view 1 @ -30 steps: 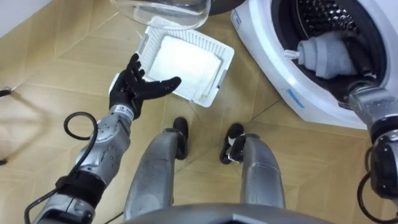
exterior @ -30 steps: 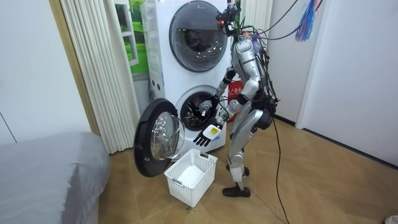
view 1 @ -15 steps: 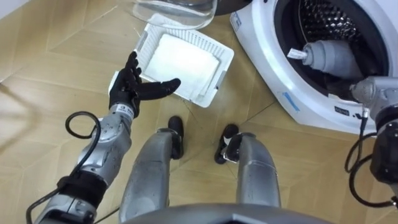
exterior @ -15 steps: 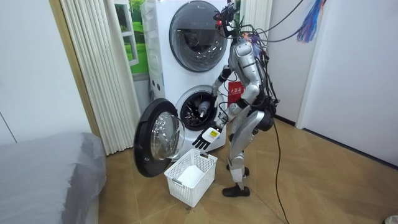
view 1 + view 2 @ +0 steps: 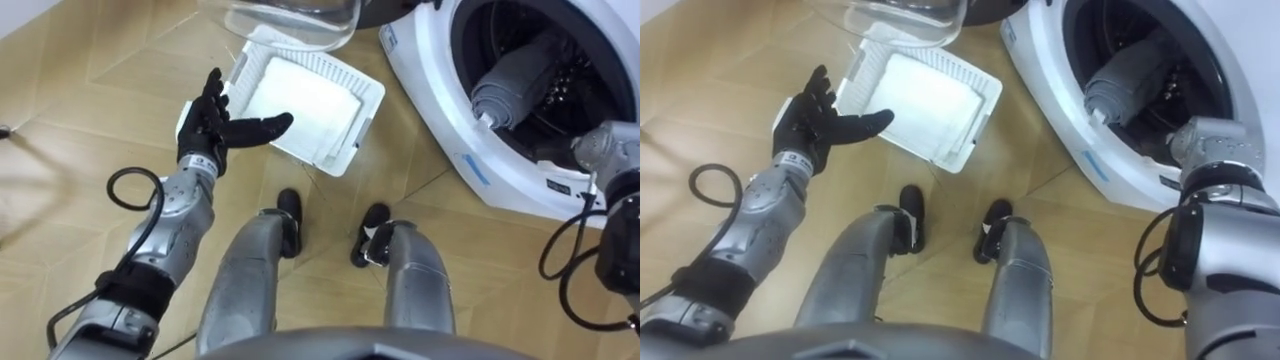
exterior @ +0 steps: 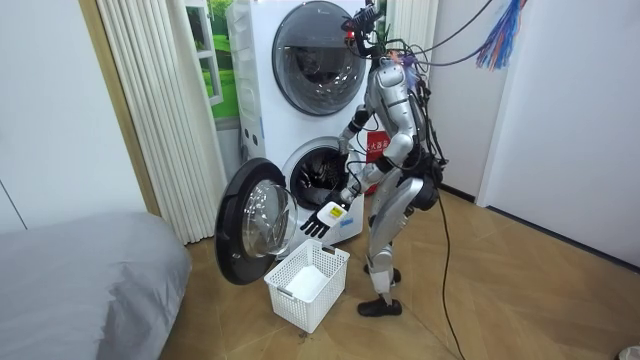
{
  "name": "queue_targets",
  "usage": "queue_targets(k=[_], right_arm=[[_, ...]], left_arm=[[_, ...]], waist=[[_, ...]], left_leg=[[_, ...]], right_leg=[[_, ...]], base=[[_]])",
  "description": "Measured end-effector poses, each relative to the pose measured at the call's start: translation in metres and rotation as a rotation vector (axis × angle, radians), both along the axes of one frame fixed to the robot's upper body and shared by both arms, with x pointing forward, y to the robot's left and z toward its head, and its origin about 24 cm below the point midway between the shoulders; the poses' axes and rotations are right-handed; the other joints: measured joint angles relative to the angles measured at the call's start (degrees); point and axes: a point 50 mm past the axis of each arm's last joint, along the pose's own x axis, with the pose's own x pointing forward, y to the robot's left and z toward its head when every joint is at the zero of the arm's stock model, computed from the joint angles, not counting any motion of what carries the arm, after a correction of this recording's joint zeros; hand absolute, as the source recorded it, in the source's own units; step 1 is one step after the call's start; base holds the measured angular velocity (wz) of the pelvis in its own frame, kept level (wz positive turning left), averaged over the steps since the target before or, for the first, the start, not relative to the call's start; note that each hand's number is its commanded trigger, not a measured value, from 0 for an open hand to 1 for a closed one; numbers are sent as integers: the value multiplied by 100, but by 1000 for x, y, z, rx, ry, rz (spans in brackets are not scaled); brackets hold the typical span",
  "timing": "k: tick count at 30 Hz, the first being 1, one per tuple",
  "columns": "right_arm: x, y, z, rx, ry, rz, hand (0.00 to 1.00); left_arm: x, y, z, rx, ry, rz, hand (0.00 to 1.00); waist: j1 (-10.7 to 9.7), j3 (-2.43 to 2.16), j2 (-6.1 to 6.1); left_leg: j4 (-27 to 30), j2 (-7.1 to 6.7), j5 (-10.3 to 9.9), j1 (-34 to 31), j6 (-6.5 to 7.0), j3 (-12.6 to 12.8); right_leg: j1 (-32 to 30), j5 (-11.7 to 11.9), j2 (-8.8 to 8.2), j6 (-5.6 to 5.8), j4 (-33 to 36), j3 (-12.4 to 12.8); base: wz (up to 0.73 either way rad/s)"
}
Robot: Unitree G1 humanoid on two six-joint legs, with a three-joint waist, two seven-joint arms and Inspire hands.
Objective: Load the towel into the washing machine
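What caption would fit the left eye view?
Robot's open left hand hovers by a white laundry basket; a grey towel lies inside the washing machine.

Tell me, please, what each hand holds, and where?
Left hand: open, nothing held. Right hand: hidden in the white washing machine's drum beside the grey rolled towel; cannot tell.

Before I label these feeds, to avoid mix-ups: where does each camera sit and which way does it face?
Left eye view: on the robot's head, looking down at the white basket and washing machine drum holding a grey towel; shows the open left robot hand, right arm, legs.
Right eye view: same head, slightly aside, same scene.
Room view: standing across the room, facing the machines; shows the whole robot.
All share basket, open drum, left robot hand.
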Motion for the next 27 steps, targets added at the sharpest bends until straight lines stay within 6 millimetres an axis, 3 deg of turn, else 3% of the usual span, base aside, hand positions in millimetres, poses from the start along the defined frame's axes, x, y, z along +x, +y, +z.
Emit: queue_targets(k=[10,13,16,19,22,23,25,26,27], right_arm=[[-14,-5,-11,-3,28,-61,0],[-25,-5,-22,-19,36,-79,0],[-40,-4,-37,-29,43,-74,0],[-63,-1,-57,-45,50,-56,0],[-90,4,-78,-85,65,-2,0],[-104,4,-86,-110,82,29,0],[-123,6,-97,-164,128,116,0],[-139,10,-106,-198,171,200,0],[-156,14,-113,-231,226,298,0]], left_arm=[[3,-2,-3,9,9,-16,0],[1,2,-9,50,27,-18,0],[-5,14,-19,74,68,19,0],[-18,27,-29,155,110,24,0],[-35,36,-40,205,158,16,0],[-43,38,-46,217,187,2,0],[-58,43,-59,232,252,-5,0],[-72,50,-69,232,309,11,0],[-87,57,-78,233,367,35,0]], waist=[[220,8,185],[237,6,206],[263,4,223],[252,-2,231],[238,-43,291],[239,-86,346],[219,-123,401],[168,-134,399],[132,-178,376]], left_leg=[[-304,27,19,475,-23,8],[-504,-2,51,678,-37,-41],[-657,28,64,890,-54,-68],[-822,52,59,1194,-64,-64],[-1056,55,36,1551,-102,-77],[-1149,56,26,1701,-118,-81],[-1342,45,23,2008,-129,-64],[-1509,34,34,2280,-149,-50],[-1664,32,42,2518,-175,-15]], right_leg=[[502,36,65,-5,-295,-78],[743,61,79,28,-504,-145],[1024,147,197,63,-817,-158],[1397,191,277,110,-1125,-172],[1798,233,364,149,-1466,-175],[1967,266,398,162,-1605,-180],[2248,292,424,183,-1790,-167],[2496,299,441,192,-1907,-168],[2689,301,463,197,-2009,-157]], base=[[0],[7],[-2],[1],[-1],[-6],[-8],[-9],[-12]])
